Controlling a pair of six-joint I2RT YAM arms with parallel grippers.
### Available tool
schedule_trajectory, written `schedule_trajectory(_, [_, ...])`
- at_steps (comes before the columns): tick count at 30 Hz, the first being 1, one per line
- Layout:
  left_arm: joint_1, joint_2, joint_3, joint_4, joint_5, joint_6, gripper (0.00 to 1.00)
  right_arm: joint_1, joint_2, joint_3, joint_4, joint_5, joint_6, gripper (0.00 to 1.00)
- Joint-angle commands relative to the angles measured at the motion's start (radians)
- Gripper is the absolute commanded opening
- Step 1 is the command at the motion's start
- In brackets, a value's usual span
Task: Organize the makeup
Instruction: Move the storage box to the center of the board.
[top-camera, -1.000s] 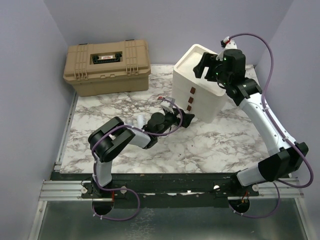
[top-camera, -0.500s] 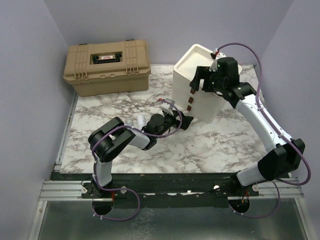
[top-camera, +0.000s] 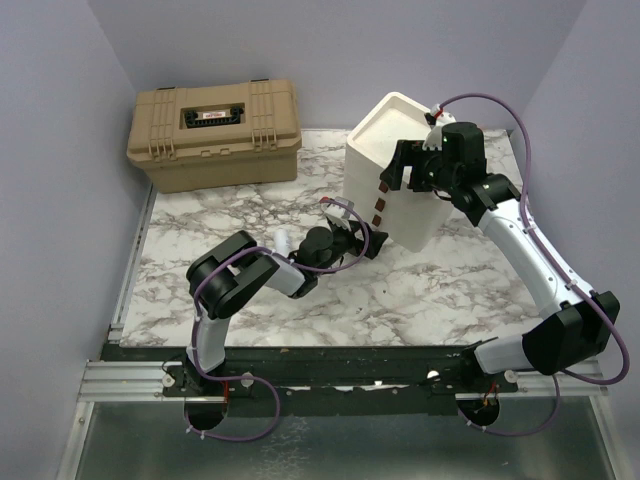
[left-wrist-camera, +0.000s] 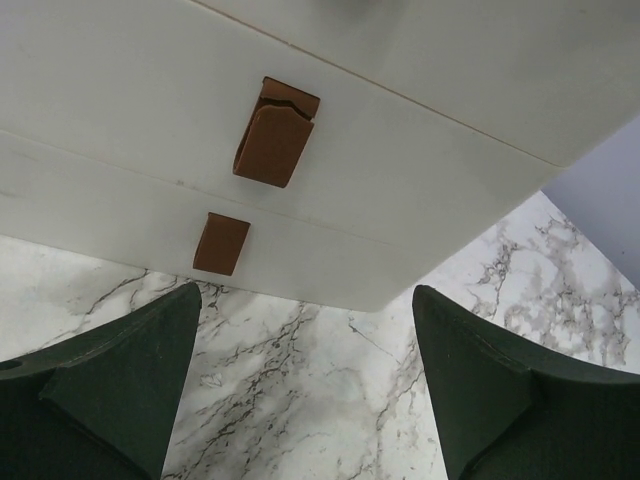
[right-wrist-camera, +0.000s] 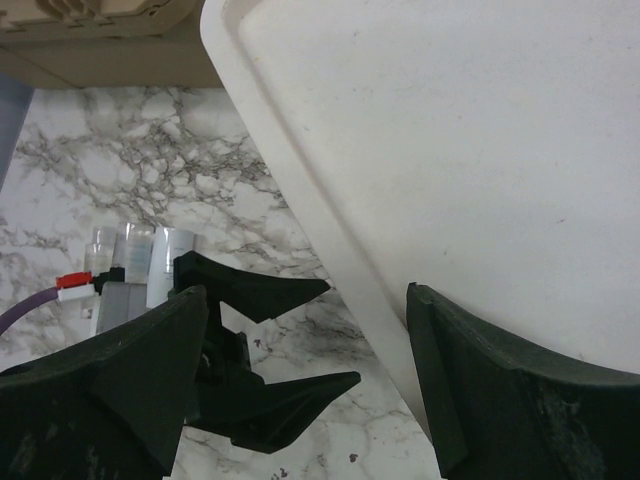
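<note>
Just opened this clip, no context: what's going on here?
Both arms are at the cream drawer unit. The left gripper is open, low over the marble tabletop, facing the brown pull tabs of the lower drawers, which look shut. The right gripper is open above the unit's top. Neither holds anything. Small whitish containers stand beside the left arm. The tan toolbox sits closed at back left.

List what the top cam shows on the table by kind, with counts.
tan toolbox: 1
cream drawer unit: 1
whitish bottle: 1, partly hidden
Total: 3
</note>
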Motion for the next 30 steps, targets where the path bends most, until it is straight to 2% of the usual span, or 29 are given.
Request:
schedule_trajectory(1, [0.002, 0.021, 0.007, 0.019, -0.057, -0.003, 0.87, 0.008, -0.035, -0.023, -0.117, -0.128, 0.033, 0.86])
schedule_trajectory(4, [0.002, 0.021, -0.027, 0.019, -0.154, 0.009, 0.87, 0.009, -0.037, -0.029, -0.117, -0.129, 0.036, 0.86])
schedule_trajectory(6, [0.006, 0.027, -0.034, 0.004, -0.17, 0.005, 0.87, 0.009, -0.039, -0.029, -0.117, -0.126, 0.047, 0.86])
schedule_trajectory(11, [0.03, 0.056, -0.038, -0.011, -0.099, -0.123, 0.87, 0.009, -0.077, -0.058, -0.044, -0.204, 0.099, 0.86])
schedule_trajectory(17, [0.048, 0.125, 0.043, 0.0, 0.121, -0.113, 0.87, 0.009, -0.065, -0.068, -0.017, -0.253, 0.133, 0.86])
schedule_trajectory(21, [0.055, 0.157, 0.093, 0.01, 0.155, -0.134, 0.85, 0.008, -0.063, -0.071, -0.002, -0.259, 0.151, 0.86])
schedule_trajectory(24, [0.055, 0.155, 0.092, 0.01, 0.12, -0.117, 0.82, 0.009, -0.06, -0.07, -0.009, -0.24, 0.151, 0.86])
schedule_trajectory(30, [0.056, 0.14, 0.033, 0.013, 0.067, -0.141, 0.62, 0.008, -0.057, -0.064, -0.018, -0.23, 0.145, 0.86])
